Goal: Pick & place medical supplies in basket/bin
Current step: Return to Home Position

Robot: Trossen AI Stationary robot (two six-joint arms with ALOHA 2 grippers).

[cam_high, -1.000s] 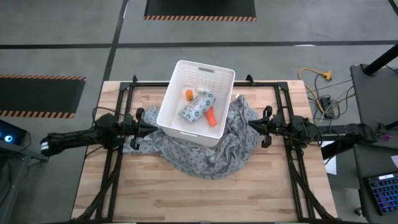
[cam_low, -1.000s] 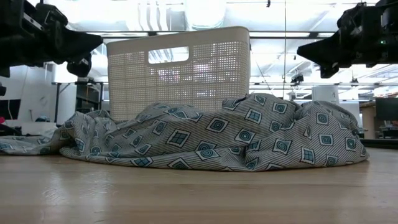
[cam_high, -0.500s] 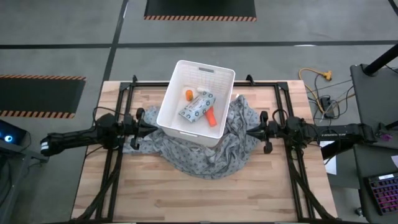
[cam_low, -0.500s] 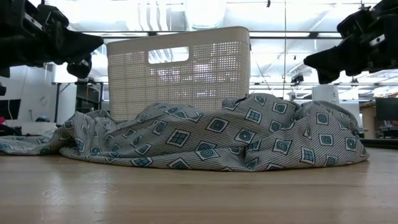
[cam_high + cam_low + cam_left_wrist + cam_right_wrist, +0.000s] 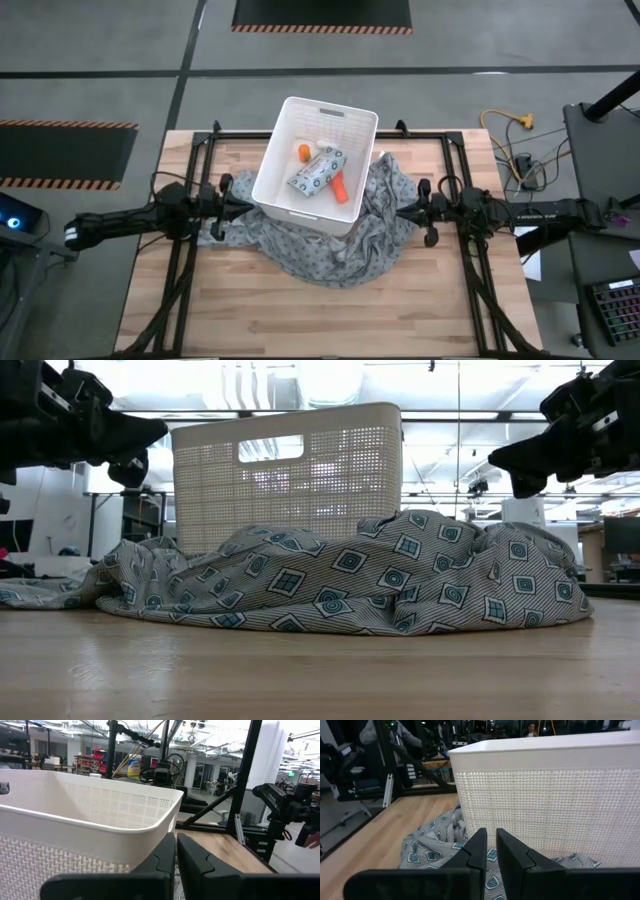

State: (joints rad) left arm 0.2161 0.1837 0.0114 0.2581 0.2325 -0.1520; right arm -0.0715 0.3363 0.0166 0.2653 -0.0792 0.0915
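The white slotted basket (image 5: 268,185) stands at the table's middle, its near side on the grey patterned cloth (image 5: 345,245). Inside lie the printed packet (image 5: 315,176), the orange tube (image 5: 341,189), the small orange bottle (image 5: 304,152) and a tiny white piece (image 5: 322,146). My left gripper (image 5: 248,203) hovers shut just left of the basket's wall, above the cloth's edge. My right gripper (image 5: 400,212) hovers shut right of the basket, over the bunched cloth. In the wrist views each gripper (image 5: 176,838) (image 5: 491,833) points at the basket's wall (image 5: 545,795) and holds nothing.
The cloth (image 5: 350,585) is heaped in folds in front of and to the right of the basket (image 5: 290,470). Black arm frames run along the table's left and right sides. Bare wood (image 5: 300,320) lies toward the near edge. People and shelving show in the room beyond.
My right gripper has shifted a little toward the near edge and dipped slightly, staying shut beside the basket. The basket, the items and the cloth have not moved.
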